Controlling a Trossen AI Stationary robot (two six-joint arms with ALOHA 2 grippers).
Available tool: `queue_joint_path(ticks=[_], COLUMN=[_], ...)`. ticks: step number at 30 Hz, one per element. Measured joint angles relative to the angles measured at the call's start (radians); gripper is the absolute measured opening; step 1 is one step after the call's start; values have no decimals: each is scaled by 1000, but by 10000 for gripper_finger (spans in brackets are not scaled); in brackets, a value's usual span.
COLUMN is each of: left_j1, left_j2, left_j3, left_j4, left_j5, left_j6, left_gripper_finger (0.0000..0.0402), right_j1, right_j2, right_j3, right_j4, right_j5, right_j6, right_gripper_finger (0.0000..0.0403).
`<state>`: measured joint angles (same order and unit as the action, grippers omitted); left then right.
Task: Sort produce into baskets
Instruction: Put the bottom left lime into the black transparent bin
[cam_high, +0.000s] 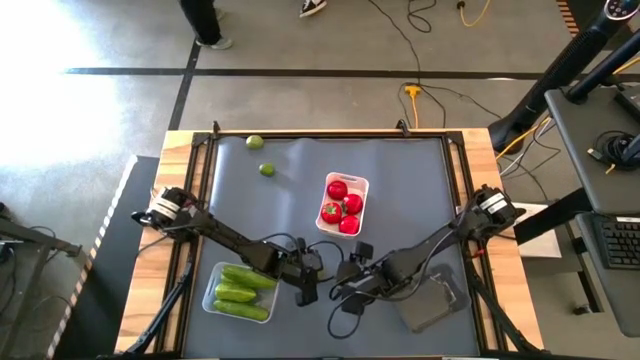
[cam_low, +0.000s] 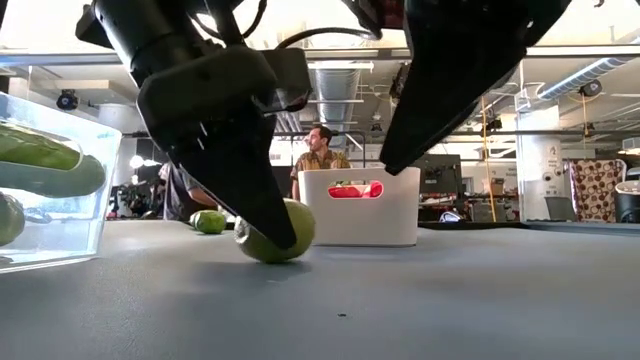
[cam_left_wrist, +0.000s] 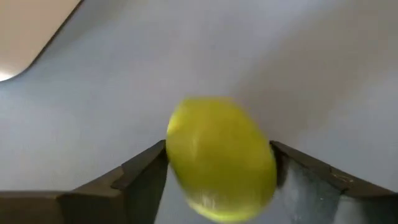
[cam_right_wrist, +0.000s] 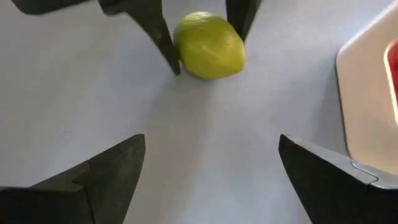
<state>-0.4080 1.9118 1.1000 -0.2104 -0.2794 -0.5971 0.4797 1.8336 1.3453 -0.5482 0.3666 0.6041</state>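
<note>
We've got tomatoes and cucumbers binned, left gripper pinching one lime (two limes wait at 11 o'clock), right gripper spread open.

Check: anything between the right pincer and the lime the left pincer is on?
Nothing. In the right wrist view, bare grey mat runs from the right pincer to the lime, which sits between the left pincer's fingers.

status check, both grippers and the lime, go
Left gripper around small round light-green lime on the grey mat, fingers touching. Right gripper open, empty, close beside. Nothing in the way.
</note>
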Motion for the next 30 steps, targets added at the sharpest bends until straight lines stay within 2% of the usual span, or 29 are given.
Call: queue_joint_path(ticks=[5,9,17,22,26,30], left_j1=[-5,-21,-56,-63,-64,-68], left_j2=[-16,-89,-309,-437,-542,-636], left_j3=[0,0,1,1,1,1], left_j4=[-35,-121,-410,-586,-588,-554], left_j5=[1,1,-30,-131,-234,-336], left_j6=[-9,-30,-94,-190,-258,-257], left_gripper_finger=[309,341,361,361,361,361], right_j1=[-6,-11,-38,-51,-71,-109], right_j2=[1,1,1,1,35,102], right_j3=[-1,-2,-37,-37,-37,-16], right_j4=[32,110,256,304,385,403], right_j5=[1,1,1,3,-9,-34], right_j6=[-75,-120,-171,-191,-262,-249], right_gripper_finger=[368,368,368,368,368,368])
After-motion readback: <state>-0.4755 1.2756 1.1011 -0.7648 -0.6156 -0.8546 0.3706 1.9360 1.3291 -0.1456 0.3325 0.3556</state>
